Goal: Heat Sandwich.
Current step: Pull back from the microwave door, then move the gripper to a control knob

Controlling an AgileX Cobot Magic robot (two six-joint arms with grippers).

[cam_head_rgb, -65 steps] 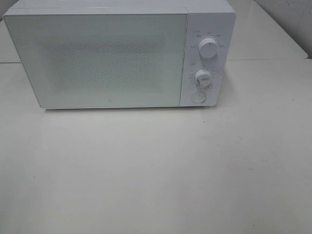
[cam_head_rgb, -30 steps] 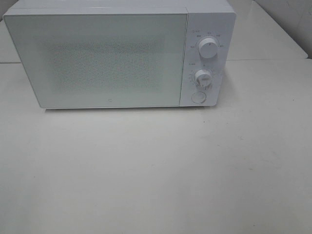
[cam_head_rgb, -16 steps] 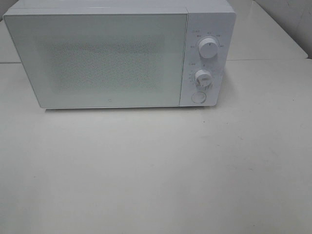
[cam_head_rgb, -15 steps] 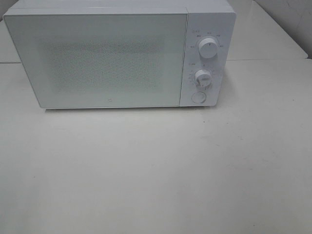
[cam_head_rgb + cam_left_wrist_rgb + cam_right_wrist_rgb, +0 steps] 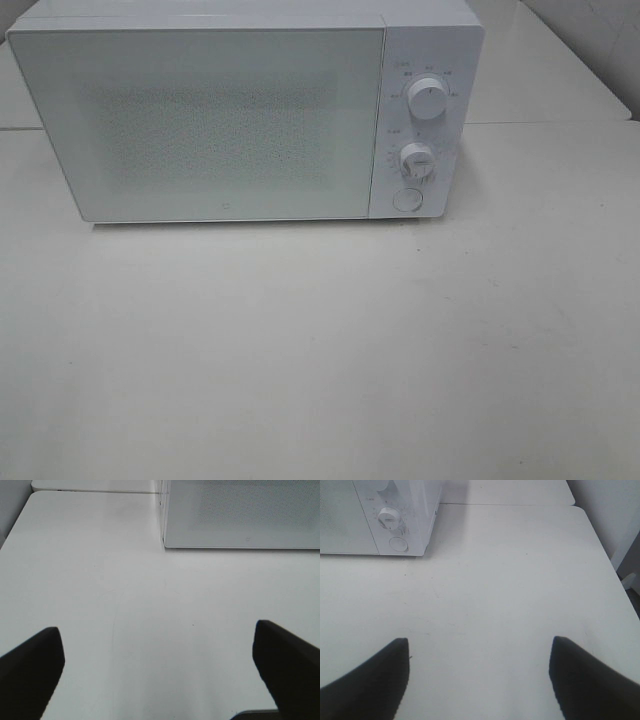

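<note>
left gripper (image 5: 156, 627): fingers (image 5: 30, 670) spread wide above the table (image 5: 320, 350), holding nothing | microwave (image 5: 230, 120): upper frame, door shut | right gripper (image 5: 480, 640): fingers (image 5: 590, 680) spread, empty | sandwich: out of sight, whereabouts cannot be told

One microwave (image 5: 220, 120), two knobs (image 5: 428, 98) (image 5: 417, 161), one button (image 5: 406, 200), two pincers (image 5: 156, 626) (image 5: 480, 639)

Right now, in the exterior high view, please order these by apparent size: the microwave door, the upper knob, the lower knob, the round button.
1. microwave door, by far the largest.
2. upper knob and lower knob look alike; I cannot rank them.
3. round button, slightly smaller.
</note>
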